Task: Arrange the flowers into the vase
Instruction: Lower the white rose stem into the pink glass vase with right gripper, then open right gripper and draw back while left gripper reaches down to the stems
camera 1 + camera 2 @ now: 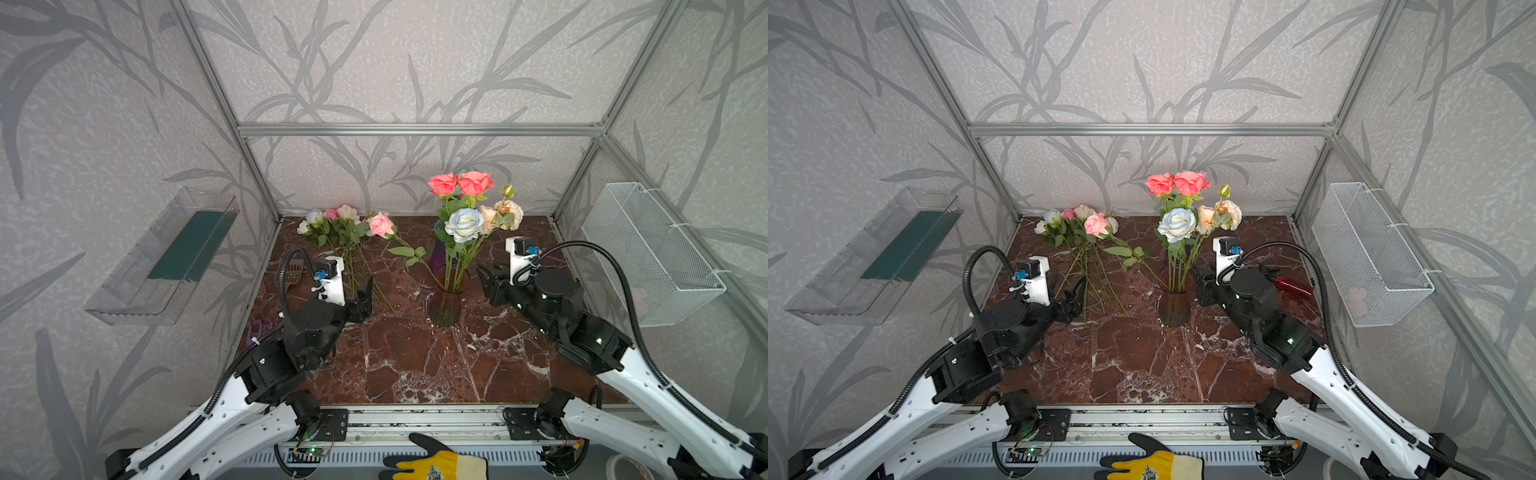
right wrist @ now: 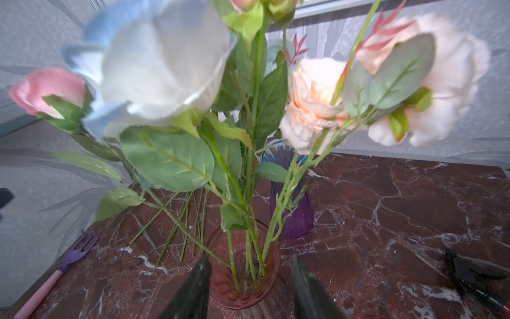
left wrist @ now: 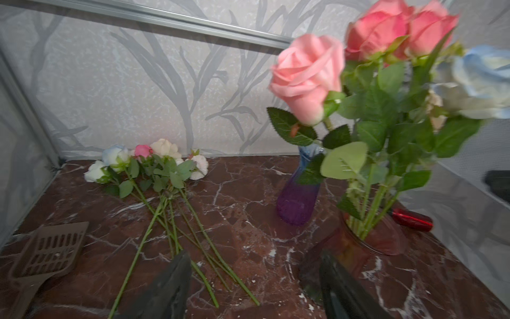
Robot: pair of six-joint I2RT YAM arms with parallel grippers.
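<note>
A dark red glass vase (image 1: pixel 444 307) (image 1: pixel 1173 307) stands mid-table holding several flowers: two coral roses (image 1: pixel 459 183), a pale blue one (image 1: pixel 464 224), cream ones (image 1: pixel 509 214) and a pink rose (image 1: pixel 381 224) leaning out to the left. More flowers (image 1: pixel 336 226) (image 3: pixel 154 165) lie flat at the back left, stems toward me. My left gripper (image 1: pixel 365 291) (image 3: pixel 255 256) hangs open over those stem ends, holding nothing. My right gripper (image 1: pixel 488 276) (image 2: pixel 251 259) is open just right of the vase (image 2: pixel 242 290), its fingers apart near the rim and clear of the stems.
A purple-blue vase (image 1: pixel 438 253) (image 3: pixel 298 198) stands behind the red one. A brown slotted scoop (image 3: pixel 49 248) and a purple fork (image 2: pixel 80 248) lie at the left. A tool with a red handle (image 1: pixel 1293 286) and a black curved head lies at the right. A wire basket (image 1: pixel 652 253) hangs on the right wall.
</note>
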